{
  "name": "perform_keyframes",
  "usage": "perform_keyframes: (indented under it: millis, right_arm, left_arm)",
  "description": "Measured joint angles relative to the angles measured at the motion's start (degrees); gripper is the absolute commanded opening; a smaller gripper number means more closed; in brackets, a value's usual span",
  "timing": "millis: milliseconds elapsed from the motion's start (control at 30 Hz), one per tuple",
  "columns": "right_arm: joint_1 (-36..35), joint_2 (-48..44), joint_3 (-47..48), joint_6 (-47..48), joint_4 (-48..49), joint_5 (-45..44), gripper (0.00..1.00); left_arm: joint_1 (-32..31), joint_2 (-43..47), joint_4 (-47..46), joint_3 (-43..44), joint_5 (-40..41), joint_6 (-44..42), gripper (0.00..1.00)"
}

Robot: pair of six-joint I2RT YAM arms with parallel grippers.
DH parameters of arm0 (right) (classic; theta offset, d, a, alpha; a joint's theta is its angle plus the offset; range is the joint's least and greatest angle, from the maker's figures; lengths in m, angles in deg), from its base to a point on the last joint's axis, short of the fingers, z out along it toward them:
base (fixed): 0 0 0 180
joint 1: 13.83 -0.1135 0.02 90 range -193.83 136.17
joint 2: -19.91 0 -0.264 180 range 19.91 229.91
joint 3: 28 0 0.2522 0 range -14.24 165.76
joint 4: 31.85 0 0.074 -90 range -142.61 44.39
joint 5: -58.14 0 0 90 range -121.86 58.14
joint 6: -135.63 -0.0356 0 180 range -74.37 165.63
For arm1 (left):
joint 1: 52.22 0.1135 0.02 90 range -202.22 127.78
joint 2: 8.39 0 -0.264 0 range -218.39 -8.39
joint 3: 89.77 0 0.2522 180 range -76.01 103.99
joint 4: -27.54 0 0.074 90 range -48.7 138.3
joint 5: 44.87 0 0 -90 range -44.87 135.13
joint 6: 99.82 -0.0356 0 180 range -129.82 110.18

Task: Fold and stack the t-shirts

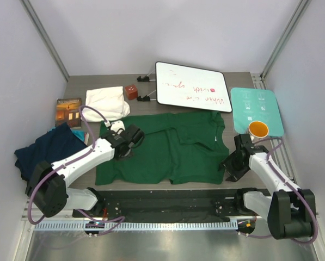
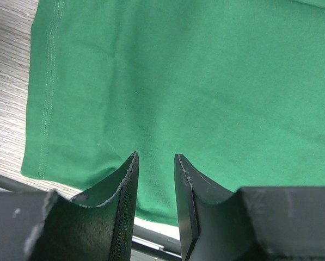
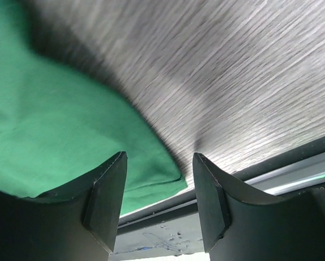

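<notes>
The dark green t-shirt [image 1: 162,152] lies spread across the middle of the table, its right side folded in over itself. To its left the navy blue t-shirt [image 1: 45,149] sits crumpled. The cream-white t-shirt [image 1: 106,102] rests folded at the back left. My left gripper [image 1: 134,136] hovers over the green shirt's left part [image 2: 206,81], jaws parted narrowly with nothing between them [image 2: 155,159]. By the shirt's near right corner [image 3: 151,174] my right gripper [image 1: 230,166] stands open and empty [image 3: 159,159], just above the cloth edge and bare table.
A whiteboard [image 1: 192,87] leans at the back centre. A teal board [image 1: 256,106] lies at the right with an orange mug [image 1: 258,129] on its near end. A brown book [image 1: 68,110] and a small red-brown cube [image 1: 132,91] sit at the back left. A black rail [image 1: 167,198] runs along the near edge.
</notes>
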Motion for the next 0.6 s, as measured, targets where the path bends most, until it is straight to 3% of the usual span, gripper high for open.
perform_keyframes:
  millis: [233, 267, 300, 367, 433, 500, 600]
  right_arm:
    - [0.13, 1.42, -1.77, -1.36, 1.88, 2.23, 0.48]
    - [0.13, 0.9, -2.21, -1.6, 2.1, 2.56, 0.45]
    - [0.11, 0.26, -2.73, -1.9, 2.43, 2.99, 0.33]
    - [0.11, -0.74, -3.54, -2.34, 3.1, 3.61, 0.21]
    - [0.11, -1.14, -4.39, -3.06, 4.04, 4.79, 0.17]
    - [0.11, -1.79, -4.87, -3.61, 4.96, 5.88, 0.06]
    - [0.11, -3.17, -5.49, -4.31, 5.88, 6.4, 0.01]
  left_arm:
    - [0.0, 0.28, -0.07, -0.04, 0.02, -0.04, 0.33]
    - [0.0, 0.31, -0.17, -0.13, 0.04, -0.04, 0.33]
    - [0.0, 0.28, -0.26, -0.26, 0.02, -0.04, 0.33]
    - [0.0, 0.28, -0.39, -0.66, 0.02, -0.07, 0.33]
    - [0.0, 0.28, -0.42, -0.9, 0.0, -0.04, 0.32]
    - [0.0, 0.28, -0.46, -0.94, 0.0, -0.04, 0.32]
    - [0.0, 0.17, -0.63, -1.03, 0.0, -0.04, 0.32]
